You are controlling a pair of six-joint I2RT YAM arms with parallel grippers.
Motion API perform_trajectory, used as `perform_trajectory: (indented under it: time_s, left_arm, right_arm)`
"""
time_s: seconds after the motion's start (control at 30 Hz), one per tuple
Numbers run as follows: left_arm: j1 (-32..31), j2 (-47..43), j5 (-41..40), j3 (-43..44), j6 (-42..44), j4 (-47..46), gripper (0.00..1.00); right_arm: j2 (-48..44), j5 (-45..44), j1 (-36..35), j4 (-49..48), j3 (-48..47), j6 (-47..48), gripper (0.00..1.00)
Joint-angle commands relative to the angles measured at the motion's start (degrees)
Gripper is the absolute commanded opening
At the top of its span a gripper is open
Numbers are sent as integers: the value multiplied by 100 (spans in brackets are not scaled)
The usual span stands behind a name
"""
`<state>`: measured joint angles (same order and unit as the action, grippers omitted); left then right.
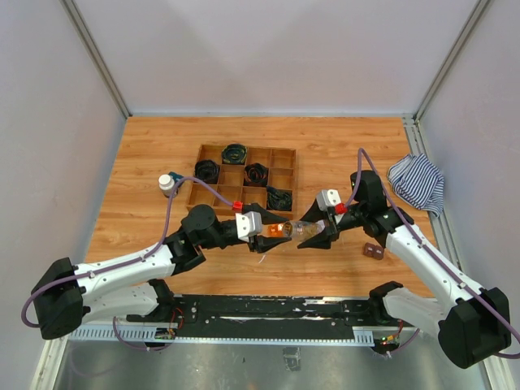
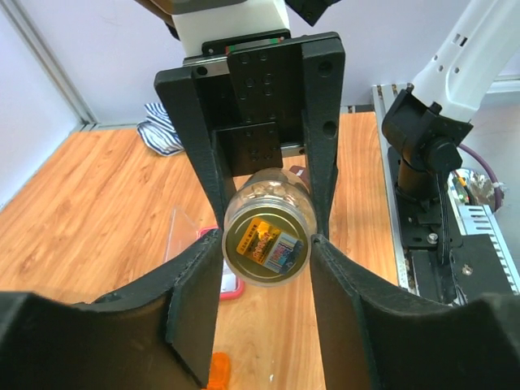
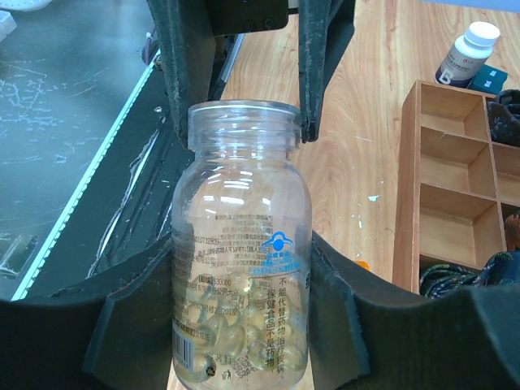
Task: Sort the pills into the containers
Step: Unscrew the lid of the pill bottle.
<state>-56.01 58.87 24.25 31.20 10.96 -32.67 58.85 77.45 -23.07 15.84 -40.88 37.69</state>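
A clear vial point(image 3: 241, 244) with pale round softgel pills point(image 3: 231, 337) in its lower half is level between my two grippers above the table point(image 1: 302, 231). My right gripper point(image 3: 242, 272) is shut on its body point(image 1: 315, 233). My left gripper point(image 2: 266, 244) is closing on its gold-labelled cap end point(image 2: 266, 248), the fingers just reaching both sides point(image 1: 268, 230). The dark bottle with white cap point(image 1: 166, 184) stands left of the wooden tray, also in the right wrist view point(image 3: 465, 53). The pink box point(image 2: 231, 286) lies on the table under the vial, mostly hidden, with a clear flap point(image 2: 184, 236) beside it.
The wooden compartment tray point(image 1: 284, 159) with black coils stands at centre back, its edge in the right wrist view point(image 3: 404, 203). A striped cloth point(image 1: 416, 183) lies at the right. A small brown object point(image 1: 374, 251) lies by the right arm. An orange block point(image 2: 218, 370) lies below the left fingers.
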Motion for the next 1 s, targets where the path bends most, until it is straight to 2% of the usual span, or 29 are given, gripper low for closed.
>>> perform_trajectory:
  time_s: [0.0,0.23,0.37,0.47,0.53,0.73,0.97]
  left_arm:
    - [33,28,-36,145,-77,-223,47]
    - [29,-6,-92,149,-671,-275,16]
    - [24,-122,-194,108,-1431,-368,8]
    - [20,-201,-475,40,-2310,-556,1]
    - [-57,-268,-752,-41,-2857,-639,0]
    - [-604,-405,-1891,-217,-3569,-619,0]
    - [-724,-297,-2485,-193,-3896,-573,0]
  right_arm:
    - [1,183,-40,-37,-66,93,1]
    - [-5,173,-40,-40,-64,91,1]
    - [-5,165,-40,-37,-77,91,1]
    - [3,157,-40,-37,-69,91,1]
    - [-5,149,-40,-41,-75,91,1]
    - [18,139,-40,-39,-75,96,1]
    - [14,131,-42,-42,-75,94,0]
